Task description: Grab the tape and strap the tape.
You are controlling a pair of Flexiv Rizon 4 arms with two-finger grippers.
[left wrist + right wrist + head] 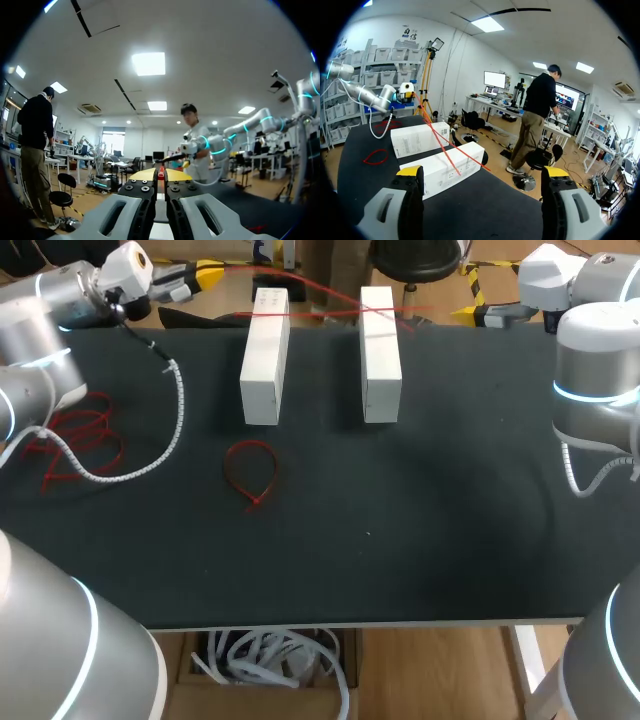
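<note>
- Two white boxes [265, 370] stand side by side in the upper middle of the head view, and a red tie [441, 145] runs across their tops.
- At upper left, the left gripper [205, 278] has its jaws pinched tight on one end of the tie.
- At upper right, the right gripper [482, 172] has its jaws wide apart and holds nothing.
- Advice: the right gripper should probably close on the free end past the right-hand box while the strand is kept taut.
</note>
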